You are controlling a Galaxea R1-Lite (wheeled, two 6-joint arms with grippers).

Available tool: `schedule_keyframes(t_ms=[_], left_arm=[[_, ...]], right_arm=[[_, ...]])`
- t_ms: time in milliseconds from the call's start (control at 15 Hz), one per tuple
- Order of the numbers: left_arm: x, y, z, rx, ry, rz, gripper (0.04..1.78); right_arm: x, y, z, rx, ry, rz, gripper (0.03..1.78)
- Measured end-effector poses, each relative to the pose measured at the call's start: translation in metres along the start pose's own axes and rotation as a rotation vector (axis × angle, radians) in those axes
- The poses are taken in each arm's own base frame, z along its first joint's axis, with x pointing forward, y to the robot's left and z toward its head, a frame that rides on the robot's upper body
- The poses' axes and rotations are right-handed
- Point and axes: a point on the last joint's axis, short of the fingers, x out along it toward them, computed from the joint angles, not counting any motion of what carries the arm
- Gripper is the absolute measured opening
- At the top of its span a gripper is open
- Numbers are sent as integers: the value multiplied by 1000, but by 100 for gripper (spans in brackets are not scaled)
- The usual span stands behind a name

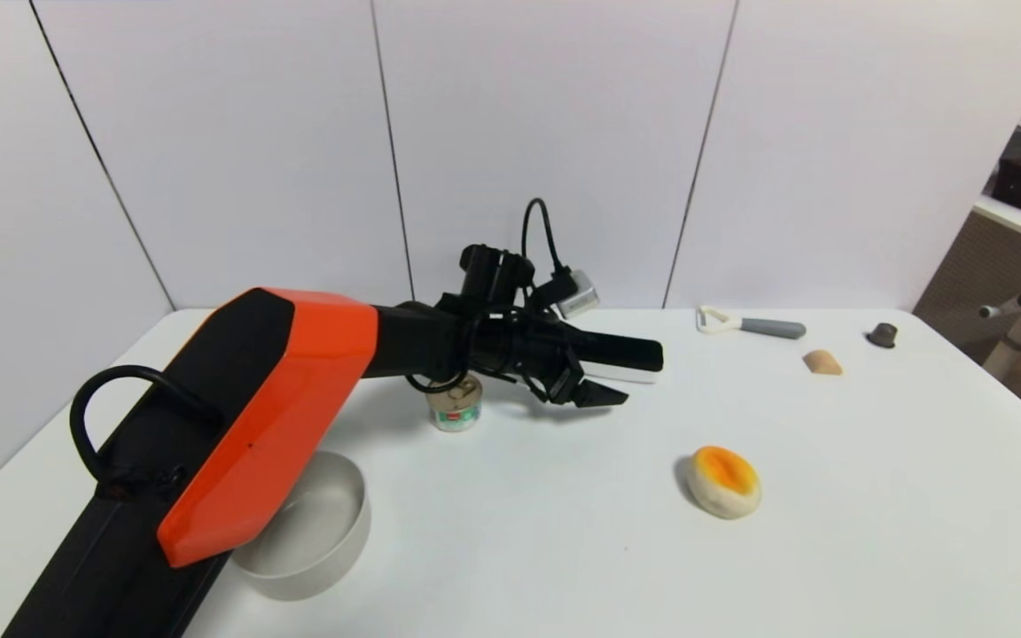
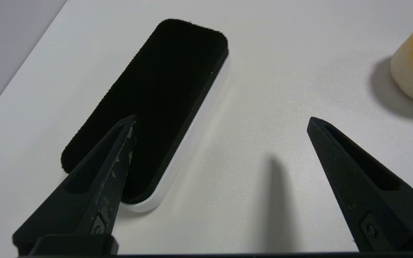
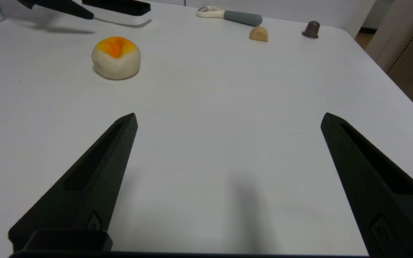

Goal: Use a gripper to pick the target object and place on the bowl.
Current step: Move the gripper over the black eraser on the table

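The target block (image 2: 163,89), black felt top on a white base, lies flat on the white table (image 1: 564,532). It also shows in the head view (image 1: 645,356) and in the right wrist view (image 3: 120,10). My left gripper (image 2: 221,122) is open just above the table; one finger hangs over the block's near end and the other over bare table beside it. In the head view it (image 1: 621,379) reaches to the table's middle. The grey-beige bowl (image 1: 324,532) stands at the front left, partly hidden by my left arm. My right gripper (image 3: 228,120) is open and empty over bare table.
A small tin can (image 1: 455,408) stands under my left wrist. A white-and-orange bun (image 1: 723,481) lies right of the gripper. A peeler (image 1: 750,324), a tan piece (image 1: 822,361) and a dark capsule (image 1: 883,335) lie at the back right.
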Motion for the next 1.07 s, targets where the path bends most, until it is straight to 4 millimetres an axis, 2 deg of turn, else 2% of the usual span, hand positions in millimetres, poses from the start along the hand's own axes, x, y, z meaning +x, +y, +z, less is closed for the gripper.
schedule_keyframes(t_ms=[667,1067], left_arm=[[-1,-10,13,3,3,-20,169],[-12,-6,22,59,-14,4,169]], right_arm=[[0,0,0,0,0,0,177],[0,0,0,0,0,1,177]])
